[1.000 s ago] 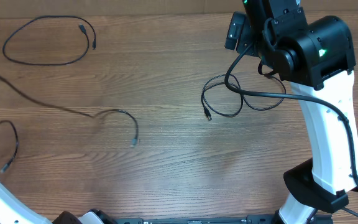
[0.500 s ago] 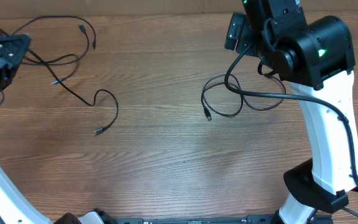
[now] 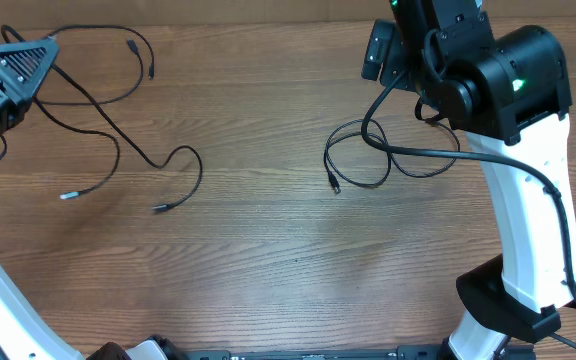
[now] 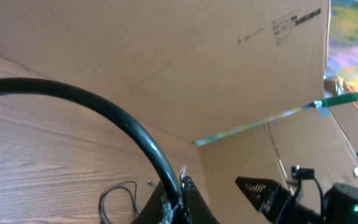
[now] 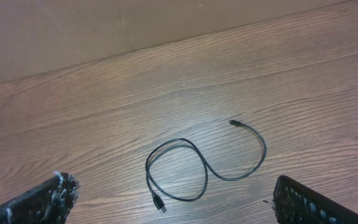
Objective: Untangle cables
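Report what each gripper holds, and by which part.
The left gripper pinches a black cable somewhere along its cord; the right gripper is open, holding nothing.

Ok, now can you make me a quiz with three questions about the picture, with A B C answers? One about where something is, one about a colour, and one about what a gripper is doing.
1. Where does the looped cable lie?
A) flat on the wooden table
B) on the cardboard
C) hanging in the air

2. What colour are the cables that run to the left gripper?
A) red
B) black
C) white

3. How is the right gripper?
A) shut on a cable
B) open and empty
C) shut on a plug

Answers:
1 A: the right wrist view shows the whole loop resting on the wood grain below the right gripper.
2 B: they show as thin black lines on the brown wood, like the loop.
3 B: its fingers stand far apart at the picture's lower corners with only the table and the loop lying on it between them.
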`<state>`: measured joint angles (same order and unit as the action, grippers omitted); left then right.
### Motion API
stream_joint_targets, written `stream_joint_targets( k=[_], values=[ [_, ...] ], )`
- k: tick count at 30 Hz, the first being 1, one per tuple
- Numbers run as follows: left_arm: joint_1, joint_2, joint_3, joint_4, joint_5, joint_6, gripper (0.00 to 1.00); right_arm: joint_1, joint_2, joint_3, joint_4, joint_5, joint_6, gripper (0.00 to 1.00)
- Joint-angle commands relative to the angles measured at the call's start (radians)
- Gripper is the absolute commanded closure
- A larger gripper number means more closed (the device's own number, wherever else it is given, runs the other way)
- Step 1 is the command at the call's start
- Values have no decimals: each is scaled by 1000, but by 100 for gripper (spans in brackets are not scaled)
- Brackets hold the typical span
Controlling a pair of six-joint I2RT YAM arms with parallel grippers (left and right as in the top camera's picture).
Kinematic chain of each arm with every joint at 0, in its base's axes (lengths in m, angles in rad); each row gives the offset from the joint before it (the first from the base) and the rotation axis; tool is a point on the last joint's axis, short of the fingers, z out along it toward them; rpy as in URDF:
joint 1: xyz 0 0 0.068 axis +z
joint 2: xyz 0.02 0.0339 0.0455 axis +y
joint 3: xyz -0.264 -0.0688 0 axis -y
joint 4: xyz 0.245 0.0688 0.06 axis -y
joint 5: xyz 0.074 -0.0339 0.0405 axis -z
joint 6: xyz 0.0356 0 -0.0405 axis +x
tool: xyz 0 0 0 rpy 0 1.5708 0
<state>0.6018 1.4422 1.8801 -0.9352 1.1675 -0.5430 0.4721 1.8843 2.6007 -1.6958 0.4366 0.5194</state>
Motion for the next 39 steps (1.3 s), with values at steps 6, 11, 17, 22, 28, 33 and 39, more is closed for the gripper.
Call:
stream_joint_targets(
  k=[6, 11, 17, 22, 28, 33, 39],
  values=[
    [-6, 7, 6, -155, -444, 169, 96, -1, -8, -2, 2, 11, -4, 0],
    [-6, 47, 6, -198, -846, 120, 96, -1, -8, -2, 2, 11, -4, 0],
    [2, 112, 6, -214, -1086, 27, 96, -1, -8, -2, 3, 11, -4, 0],
    [28, 176, 6, -193, -1255, 13, 96, -1, -8, -2, 2, 11, -4, 0],
    [34, 286, 6, -194, -1332, 64, 96, -1, -8, -2, 3, 11, -4, 0],
    [34, 372, 6, -199, -1415, 115, 96, -1, -8, -2, 2, 11, -4, 0],
    [33, 486, 6, -222, -1445, 175, 96, -1, -8, -2, 2, 10, -4, 0]
  ],
)
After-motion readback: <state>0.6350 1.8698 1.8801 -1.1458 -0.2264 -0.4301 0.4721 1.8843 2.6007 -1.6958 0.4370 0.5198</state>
